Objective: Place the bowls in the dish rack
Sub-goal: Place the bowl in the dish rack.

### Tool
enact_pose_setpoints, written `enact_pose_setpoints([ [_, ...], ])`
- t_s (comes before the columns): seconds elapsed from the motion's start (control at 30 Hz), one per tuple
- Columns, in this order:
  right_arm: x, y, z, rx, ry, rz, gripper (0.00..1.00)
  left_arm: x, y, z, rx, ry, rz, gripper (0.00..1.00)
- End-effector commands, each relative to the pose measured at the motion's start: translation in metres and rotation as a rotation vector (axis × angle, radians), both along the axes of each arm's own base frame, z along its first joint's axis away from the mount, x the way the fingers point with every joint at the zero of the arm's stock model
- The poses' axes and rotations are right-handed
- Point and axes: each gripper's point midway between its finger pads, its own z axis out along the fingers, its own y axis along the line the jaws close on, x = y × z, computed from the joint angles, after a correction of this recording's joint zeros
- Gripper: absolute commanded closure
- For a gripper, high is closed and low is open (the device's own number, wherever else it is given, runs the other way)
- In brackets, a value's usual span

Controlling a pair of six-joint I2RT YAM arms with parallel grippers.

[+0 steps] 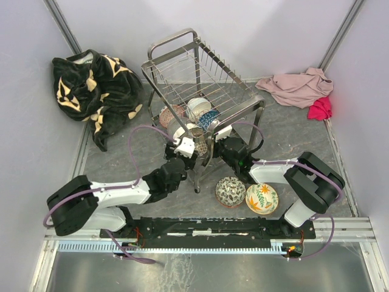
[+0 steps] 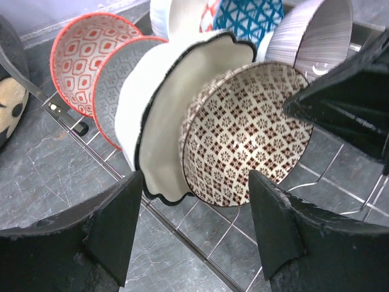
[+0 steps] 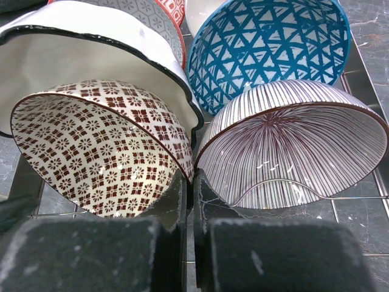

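The chrome wire dish rack point(image 1: 173, 45) stands mid-table with several bowls on edge in its lower tier. In the left wrist view a brown-patterned bowl point(image 2: 243, 134) leans against a white scalloped bowl point(image 2: 161, 128), with a red-rimmed bowl point(image 2: 85, 58) behind. My left gripper point(image 2: 197, 225) is open just in front of them, holding nothing. My right gripper point(image 3: 193, 182) is shut on the rim of the brown-patterned bowl point(image 3: 97, 152), next to a purple-striped bowl point(image 3: 298, 146). A dark floral bowl point(image 1: 230, 191) and a yellow leaf bowl point(image 1: 262, 198) sit on the table.
A black and yellow blanket point(image 1: 91, 91) lies at the back left. A pink cloth point(image 1: 298, 88) and a red cloth point(image 1: 320, 109) lie at the back right. Walls close in the table on three sides.
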Motion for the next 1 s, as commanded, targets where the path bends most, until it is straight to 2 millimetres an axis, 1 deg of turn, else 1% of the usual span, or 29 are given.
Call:
enact_pose_setpoints([
  [0.0,0.008,-0.014,0.010,-0.024,-0.046,-0.071,1.00,0.000,0.003,0.031,-0.192,-0.005,0.040,0.23],
  [0.1,0.005,-0.014,0.010,-0.030,-0.059,-0.068,1.00,-0.001,0.012,0.037,-0.248,0.026,0.075,0.23],
  [0.13,0.004,-0.013,0.013,-0.031,-0.068,-0.065,1.00,-0.002,0.015,0.035,-0.258,0.044,0.090,0.23],
  [0.23,0.002,-0.018,0.011,-0.071,-0.084,-0.080,1.00,-0.003,0.027,0.034,-0.321,0.081,0.155,0.24],
  [0.37,-0.004,-0.016,0.014,-0.083,-0.120,-0.060,1.00,-0.006,0.032,0.030,-0.377,0.113,0.189,0.25],
  [0.63,-0.012,-0.016,0.011,-0.117,-0.191,-0.034,1.00,-0.003,0.042,0.028,-0.409,0.144,0.251,0.26],
  [0.77,-0.014,-0.016,0.000,-0.164,-0.213,-0.025,1.00,-0.003,0.049,0.031,-0.421,0.137,0.265,0.26],
  [0.97,-0.023,-0.011,0.002,-0.158,-0.258,0.021,1.00,-0.001,0.055,0.032,-0.425,0.135,0.277,0.27],
])
